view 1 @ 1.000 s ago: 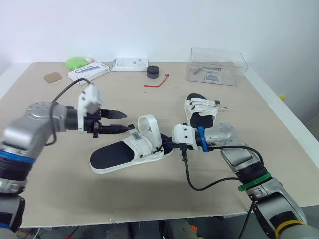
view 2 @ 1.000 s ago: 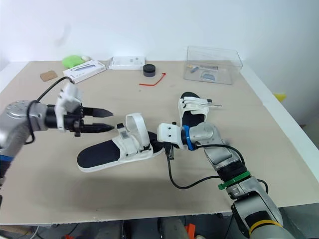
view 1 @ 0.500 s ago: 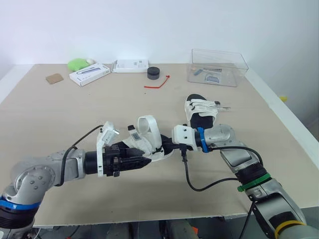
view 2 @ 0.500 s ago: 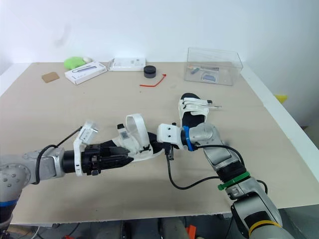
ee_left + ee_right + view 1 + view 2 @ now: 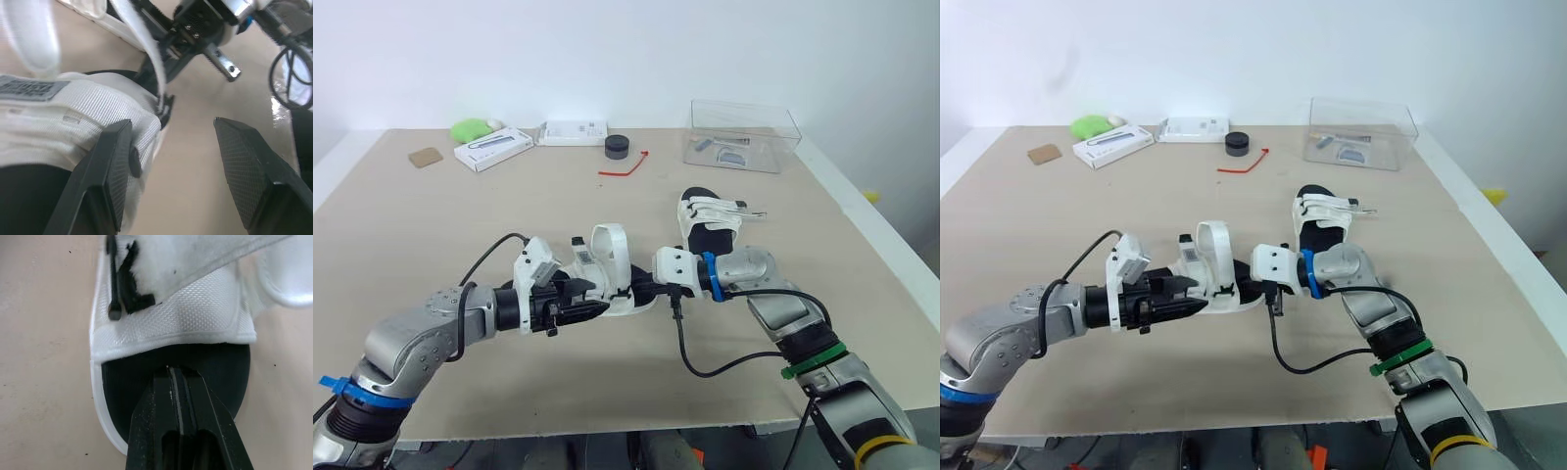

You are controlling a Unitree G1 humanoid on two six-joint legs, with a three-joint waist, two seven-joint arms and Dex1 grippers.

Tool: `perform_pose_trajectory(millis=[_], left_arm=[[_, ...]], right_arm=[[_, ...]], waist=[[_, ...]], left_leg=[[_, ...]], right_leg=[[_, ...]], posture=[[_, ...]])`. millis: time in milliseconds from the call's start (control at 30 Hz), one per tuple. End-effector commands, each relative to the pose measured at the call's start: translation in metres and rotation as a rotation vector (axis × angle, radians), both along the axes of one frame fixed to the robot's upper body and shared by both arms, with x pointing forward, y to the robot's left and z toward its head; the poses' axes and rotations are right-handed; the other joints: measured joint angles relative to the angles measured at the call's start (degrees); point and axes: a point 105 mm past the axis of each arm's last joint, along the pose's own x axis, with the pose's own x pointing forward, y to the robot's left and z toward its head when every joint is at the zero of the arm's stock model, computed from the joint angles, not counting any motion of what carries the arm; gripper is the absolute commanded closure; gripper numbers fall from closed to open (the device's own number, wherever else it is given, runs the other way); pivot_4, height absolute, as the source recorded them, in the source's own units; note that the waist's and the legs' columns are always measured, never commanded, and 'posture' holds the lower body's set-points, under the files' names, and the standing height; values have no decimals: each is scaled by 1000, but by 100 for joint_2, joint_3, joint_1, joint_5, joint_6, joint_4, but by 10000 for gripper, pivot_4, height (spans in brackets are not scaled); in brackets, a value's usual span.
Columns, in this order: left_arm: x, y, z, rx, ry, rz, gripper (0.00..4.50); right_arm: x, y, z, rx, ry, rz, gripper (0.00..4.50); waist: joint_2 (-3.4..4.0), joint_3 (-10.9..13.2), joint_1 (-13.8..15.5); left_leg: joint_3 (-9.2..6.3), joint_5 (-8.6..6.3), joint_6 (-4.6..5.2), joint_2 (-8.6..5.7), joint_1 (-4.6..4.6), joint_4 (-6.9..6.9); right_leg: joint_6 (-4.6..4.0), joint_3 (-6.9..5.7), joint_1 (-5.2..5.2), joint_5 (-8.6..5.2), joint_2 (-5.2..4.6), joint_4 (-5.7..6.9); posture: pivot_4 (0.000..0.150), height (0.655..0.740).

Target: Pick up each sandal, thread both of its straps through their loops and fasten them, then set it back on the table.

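Visibly white sandal (image 5: 613, 292), blk footbed (image 5: 122, 382), strap (image 5: 609, 229) looped up.

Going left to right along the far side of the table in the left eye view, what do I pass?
Small brown cork square → long white cardboard box → flat white box → black round puck → clear plastic container.

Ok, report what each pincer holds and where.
Right pincer: seemingly shut on the near sandal at its sole end. Left pincer: open against its strap, gripping nothing.
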Motion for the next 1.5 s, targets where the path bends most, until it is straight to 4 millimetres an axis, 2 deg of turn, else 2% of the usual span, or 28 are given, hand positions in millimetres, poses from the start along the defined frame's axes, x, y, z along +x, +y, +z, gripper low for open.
perform_pose_trajectory(millis=[33,300,433,633,900,1133,1233,1400,1500], left_arm=[[7,5,2,22,-34,1,17513],[-15,-8,23,-44,-11,-184,17513],[-10,-10,35,-50,-36,-190,17513],[11,-16,18,41,-51,-140,17513],[22,-26,19,-23,-16,-126,17513],[27,-38,15,-7,-3,-164,17513],[29,-42,12,24,3,-191,24449],[29,-46,13,29,23,-231,44828],[37,-47,18,0,44,-209,44828]], right_arm=[[-7,-10,-31,-98,94,-22,45000],[-7,-11,-31,-98,93,-26,45000],[-7,-11,-31,-98,91,-28,45000],[-7,-9,-31,-96,89,-23,45000],[-8,-11,-33,-99,87,-28,45000],[-7,-11,-33,-101,83,-32,45000],[-7,-11,-32,-100,82,-35,45000],[-6,-12,-33,-103,82,-40,45000],[-6,-12,-33,-102,82,-44,45000]], waist=[[0,0,0],[0,1,0],[0,4,-1],[1,4,-3],[-1,5,2],[-1,6,-2],[-1,6,-2],[-1,7,-3],[-1,7,-2]], left_leg=[[1,0,0,0,0,0],[1,0,0,4,0,-3],[0,-1,0,4,-1,-5],[0,-1,0,4,0,-9],[-2,-2,0,6,0,-10],[-1,-2,1,6,-1,-12],[-2,-2,1,6,-1,-12],[-1,-3,2,6,-1,-14],[-2,-3,2,6,-2,-13]], right_leg=[[0,0,0,0,1,0],[2,0,0,-3,1,-1],[3,-1,-2,-5,3,-2],[3,1,-2,-7,6,-3],[3,-1,-2,-8,6,-3],[8,0,-3,-7,7,-4],[8,-1,-3,-7,7,-4],[9,1,-3,-8,9,-5],[8,-1,-3,-8,8,-5]], posture=[[1500,7400],[1500,7400],[1500,7400],[1500,7400],[1500,7400],[1500,7400],[1500,7400],[1500,7400],[1500,7400]])
